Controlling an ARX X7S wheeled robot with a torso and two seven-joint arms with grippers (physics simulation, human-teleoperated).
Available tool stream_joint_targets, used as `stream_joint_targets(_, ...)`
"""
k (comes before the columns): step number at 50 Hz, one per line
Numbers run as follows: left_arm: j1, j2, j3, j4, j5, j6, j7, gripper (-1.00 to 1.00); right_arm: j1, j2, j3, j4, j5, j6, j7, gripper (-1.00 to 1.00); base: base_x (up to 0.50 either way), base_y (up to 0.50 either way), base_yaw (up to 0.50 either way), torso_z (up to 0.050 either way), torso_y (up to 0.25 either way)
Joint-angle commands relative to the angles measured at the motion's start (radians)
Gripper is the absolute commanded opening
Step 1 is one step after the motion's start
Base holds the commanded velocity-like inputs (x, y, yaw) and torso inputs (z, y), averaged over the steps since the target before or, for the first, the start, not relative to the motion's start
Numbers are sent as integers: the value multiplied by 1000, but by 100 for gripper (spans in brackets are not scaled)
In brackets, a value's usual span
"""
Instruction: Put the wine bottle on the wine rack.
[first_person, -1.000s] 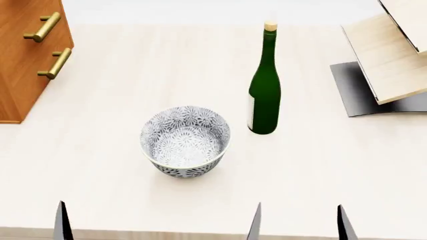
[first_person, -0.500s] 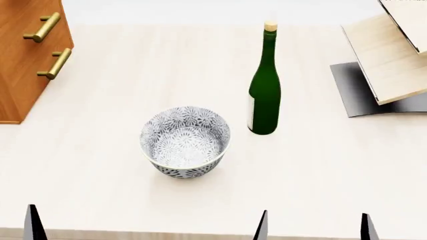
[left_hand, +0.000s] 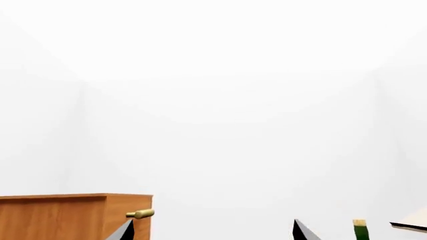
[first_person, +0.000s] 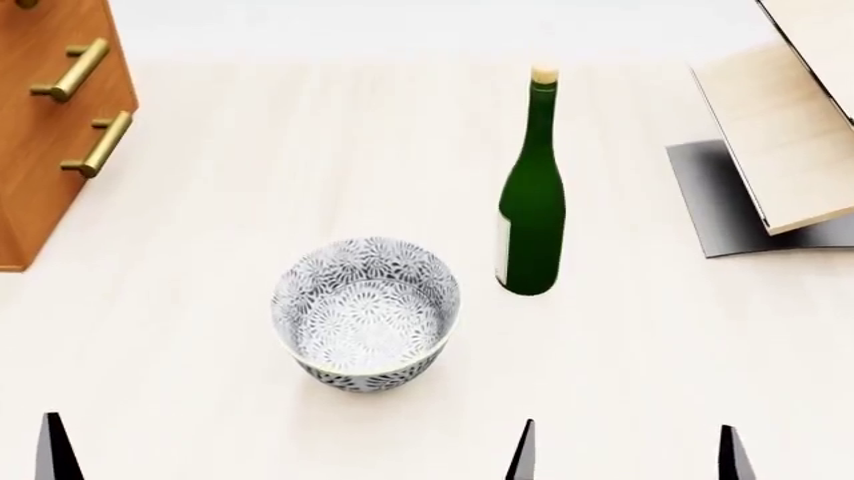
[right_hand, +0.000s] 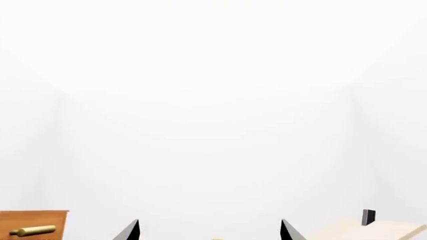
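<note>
The wine bottle (first_person: 531, 200), dark green with a tan cork, stands upright on the pale table (first_person: 200, 400), right of the middle. The wine rack (first_person: 787, 140) of slanted pale boards on a grey base stands at the far right, apart from the bottle. My right gripper (first_person: 625, 455) is open at the near edge, well short of the bottle. In the right wrist view its tips (right_hand: 130, 231) are spread wide with nothing between them. My left gripper (left_hand: 213, 235) is open too; only one fingertip (first_person: 54, 448) shows in the head view, at the near left.
A patterned grey-and-white bowl (first_person: 367, 312) sits just left of and nearer than the bottle. A reddish-brown cabinet (first_person: 47, 150) with brass handles stands at the far left. The rack's black peg (right_hand: 368, 217) shows in the right wrist view.
The head view has shifted, so the bottle, bowl and rack sit a little lower in it. Over the last second the fingertips at the near edge have moved outward and lower.
</note>
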Motion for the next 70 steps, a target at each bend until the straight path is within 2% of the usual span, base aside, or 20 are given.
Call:
stream_joint_targets(1,1,-8,7,-2,2,13,-14,100,4,9,-10,7,4,6,11,100,188,0,0,0,0)
stream_joint_targets(70,2,-53,38,4,3,37,-74,100,14,56,-44,8,11,13,65,100,200,0,0,0,0)
